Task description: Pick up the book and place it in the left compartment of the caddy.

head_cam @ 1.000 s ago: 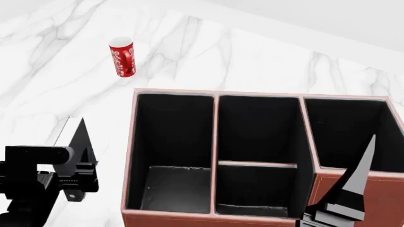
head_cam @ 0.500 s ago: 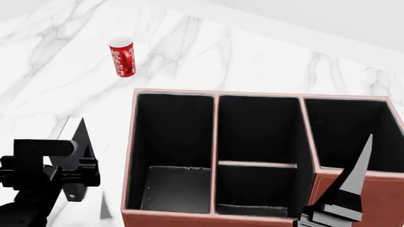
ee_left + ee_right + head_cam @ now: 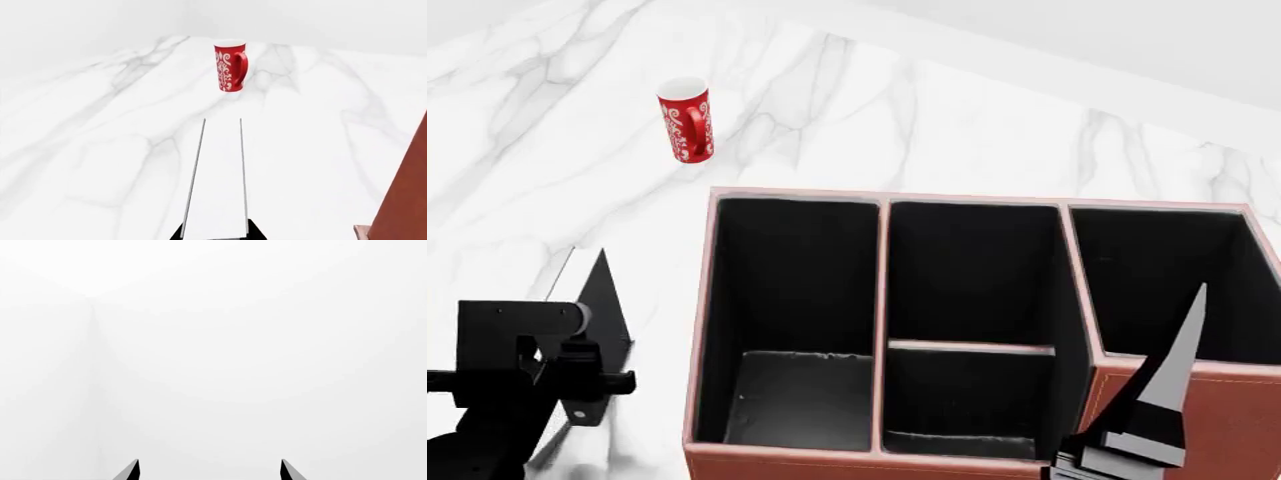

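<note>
The book [image 3: 217, 175] stands on edge between my left gripper's [image 3: 215, 236] jaws, its white page edges facing the wrist camera. In the head view the book [image 3: 603, 300] shows its black cover just left of the caddy [image 3: 710, 330], with my left gripper [image 3: 577, 375] shut on its near end. The reddish-brown caddy has black-lined bays. Its left compartment [image 3: 794, 300] is the long undivided one nearest the book. My right gripper [image 3: 209, 471] is open with nothing between its fingertips. One of its fingers [image 3: 1168, 385] rises in front of the caddy's right side.
A red patterned mug [image 3: 686, 120] stands upright on the white marble table [image 3: 547, 190], beyond the book and the caddy's far left corner. The caddy's brown outer wall [image 3: 403, 200] shows in the left wrist view. The right wrist view holds only blank white.
My left arm is about where it was in the head view, and so is the book. The right finger has edged slightly left.
</note>
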`<state>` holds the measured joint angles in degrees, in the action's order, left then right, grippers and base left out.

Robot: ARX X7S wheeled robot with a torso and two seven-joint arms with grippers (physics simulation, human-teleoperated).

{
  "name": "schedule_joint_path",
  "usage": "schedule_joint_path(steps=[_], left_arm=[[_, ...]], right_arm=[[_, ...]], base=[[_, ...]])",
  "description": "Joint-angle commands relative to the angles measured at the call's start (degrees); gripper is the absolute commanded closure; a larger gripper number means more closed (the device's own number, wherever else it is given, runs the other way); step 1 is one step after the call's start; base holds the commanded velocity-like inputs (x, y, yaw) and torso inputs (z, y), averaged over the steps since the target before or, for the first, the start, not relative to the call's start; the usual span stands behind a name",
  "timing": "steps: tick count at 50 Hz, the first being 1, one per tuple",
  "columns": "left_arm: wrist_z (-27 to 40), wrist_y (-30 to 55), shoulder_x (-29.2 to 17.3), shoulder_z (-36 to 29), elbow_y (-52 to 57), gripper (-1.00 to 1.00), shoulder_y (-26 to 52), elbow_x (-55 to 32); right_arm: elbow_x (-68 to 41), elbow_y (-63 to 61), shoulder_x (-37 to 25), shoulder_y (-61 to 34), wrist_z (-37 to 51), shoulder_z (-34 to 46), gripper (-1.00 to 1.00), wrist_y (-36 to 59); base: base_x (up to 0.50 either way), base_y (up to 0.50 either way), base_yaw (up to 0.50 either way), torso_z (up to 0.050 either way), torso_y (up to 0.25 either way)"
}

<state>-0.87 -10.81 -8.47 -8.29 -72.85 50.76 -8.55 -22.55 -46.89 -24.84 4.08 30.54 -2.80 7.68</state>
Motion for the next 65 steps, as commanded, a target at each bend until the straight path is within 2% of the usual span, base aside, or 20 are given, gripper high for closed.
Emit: schedule_joint_path(steps=[1,19,24,30,38,51,65], left_arm=[[-1.73,-2.49,1.71,5.88,-2.1,1.0,0.73,2.75],[-3.16,-3.33,2.05,7.88,-0.48,1.0,1.99,4.98],[-2.61,10.13,1.86,7.36,25.28,1.0,-6.26,4.58],[-2.15,19.34,1.45,6.9,43.55,1.0,-10.79,3.95],[-1.56,26.74,0.75,6.54,59.05,1.0,-13.23,3.05],[-0.25,31.43,-0.01,6.08,70.95,1.0,-14.83,2.47],[0.08,40.02,-0.94,5.45,89.3,1.0,-16.14,-0.1]], right_arm=[[0.92,0.36,0.77,-0.2,-1.47,-0.59,-1.0,-0.26],[1.04,0.42,0.53,-0.29,-1.26,-0.15,-1.0,-0.27],[1.1,0.39,0.45,-0.26,-1.14,-0.11,-1.0,-0.25],[0.96,0.17,0.3,-0.26,-0.97,-0.14,-1.0,-0.11],[0.9,0.3,0.2,-0.39,-0.92,-0.04,-1.0,-0.21],[0.73,-0.02,-0.02,-0.23,-0.61,-0.12,-1.0,-0.21],[0.75,-0.02,-0.17,-0.17,-0.44,-0.03,-1.0,-0.46]], base=[[0.0,0.0,0.0,0.0,0.0],[0.0,0.0,0.0,0.0,0.0],[0.0,0.0,0.0,0.0,0.0],[0.0,0.0,0.0,0.0,0.004],[0.0,0.0,0.0,0.0,0.001],[0.0,0.0,0.0,0.0,0.002],[0.0,0.0,0.0,0.0,0.001]])
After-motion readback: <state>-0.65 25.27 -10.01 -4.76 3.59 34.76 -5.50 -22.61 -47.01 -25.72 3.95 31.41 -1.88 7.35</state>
